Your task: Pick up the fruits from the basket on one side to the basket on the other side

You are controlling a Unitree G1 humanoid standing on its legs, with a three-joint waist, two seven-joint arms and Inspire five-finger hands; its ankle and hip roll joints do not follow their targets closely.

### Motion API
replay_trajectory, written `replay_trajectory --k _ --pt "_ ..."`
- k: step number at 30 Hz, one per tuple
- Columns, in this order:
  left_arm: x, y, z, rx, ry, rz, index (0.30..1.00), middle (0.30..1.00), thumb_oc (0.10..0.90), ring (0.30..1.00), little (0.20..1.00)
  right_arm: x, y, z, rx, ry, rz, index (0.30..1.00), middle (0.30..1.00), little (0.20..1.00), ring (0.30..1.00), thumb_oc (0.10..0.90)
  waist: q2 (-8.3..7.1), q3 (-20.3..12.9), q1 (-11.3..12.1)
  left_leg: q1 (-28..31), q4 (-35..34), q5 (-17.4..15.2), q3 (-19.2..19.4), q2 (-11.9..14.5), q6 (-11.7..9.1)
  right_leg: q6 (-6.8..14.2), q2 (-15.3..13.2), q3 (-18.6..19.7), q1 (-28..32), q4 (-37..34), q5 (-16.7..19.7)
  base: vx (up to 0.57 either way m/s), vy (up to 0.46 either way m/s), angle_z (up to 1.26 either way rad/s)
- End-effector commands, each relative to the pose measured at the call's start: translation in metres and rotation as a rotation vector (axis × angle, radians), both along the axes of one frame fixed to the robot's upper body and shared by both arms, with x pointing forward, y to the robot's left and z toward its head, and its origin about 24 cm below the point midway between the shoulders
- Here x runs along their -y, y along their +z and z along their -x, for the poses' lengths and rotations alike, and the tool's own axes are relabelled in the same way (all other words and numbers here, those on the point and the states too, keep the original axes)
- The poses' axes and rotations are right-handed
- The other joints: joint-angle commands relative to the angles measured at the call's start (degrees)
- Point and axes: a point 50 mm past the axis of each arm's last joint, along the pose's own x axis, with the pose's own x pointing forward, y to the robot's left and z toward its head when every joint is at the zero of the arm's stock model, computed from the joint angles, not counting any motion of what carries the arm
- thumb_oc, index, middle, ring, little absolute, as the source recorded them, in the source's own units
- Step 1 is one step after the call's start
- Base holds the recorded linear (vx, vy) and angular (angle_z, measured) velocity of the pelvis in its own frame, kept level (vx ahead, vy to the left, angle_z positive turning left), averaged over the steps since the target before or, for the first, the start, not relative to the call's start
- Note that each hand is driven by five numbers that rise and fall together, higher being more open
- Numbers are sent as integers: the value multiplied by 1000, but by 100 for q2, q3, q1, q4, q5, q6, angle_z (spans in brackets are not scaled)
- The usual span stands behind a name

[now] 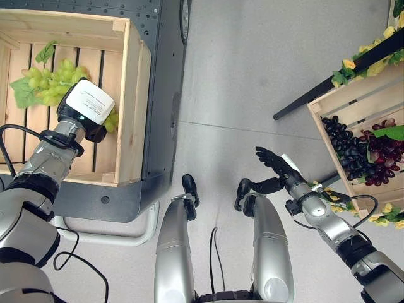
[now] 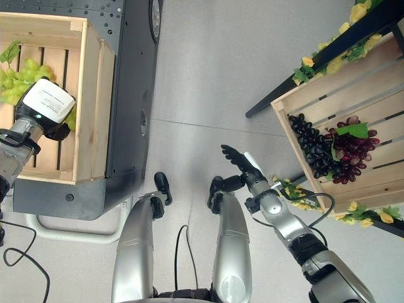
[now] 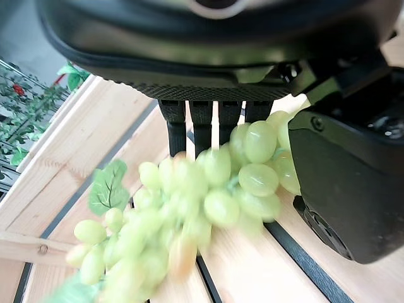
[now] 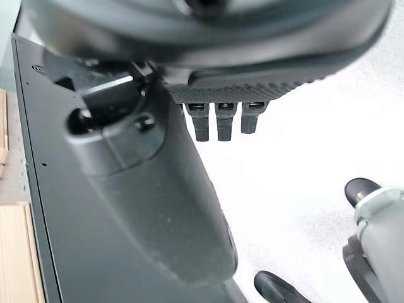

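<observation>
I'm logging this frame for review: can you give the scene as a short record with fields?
left hand: in the left wooden crate, at the green grapes
green grapes contact: fingers touch the bunch; grip unclear
right hand: open, over the floor, holding nothing
right wooden crate: dark purple grapes, red grapes

**Both arms out, hands doing different things**

Left arm's stretched forward on the robot's left, and the left hand (image 1: 95, 129) hangs palm down with fingers (image 3: 202, 123) and thumb loosely spread, not clamped. Right arm's bent low on the right side, right hand (image 1: 273, 161) held out in the air, fingers (image 4: 218, 123) straight, holding nothing
</observation>
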Motion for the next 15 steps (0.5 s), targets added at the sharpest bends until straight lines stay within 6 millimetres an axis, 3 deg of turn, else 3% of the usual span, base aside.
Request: replay_trajectory --k 1,10,15 --pt "-39 11 19 110 212 19 300 300 400 300 300 4 37 1 164 73 -89 900 900 900 900 800 44 -71 98 721 -205 -875 416 -135 -115 96 65 43 253 -53 -25 0 0 0" --pt "-27 28 21 264 -10 124 300 300 400 300 300 7 33 9 155 92 -109 900 900 900 900 800 189 -71 123 1120 -288 -917 455 -226 -100 177 -19 63 560 -64 12 16 -23 4" --pt "-26 34 27 451 -94 351 300 300 400 300 300 5 29 14 157 99 -114 900 900 900 900 800 228 -71 143 1416 -354 -933 417 -297 -99 184 -33 42 849 -148 10 17 -53 0"
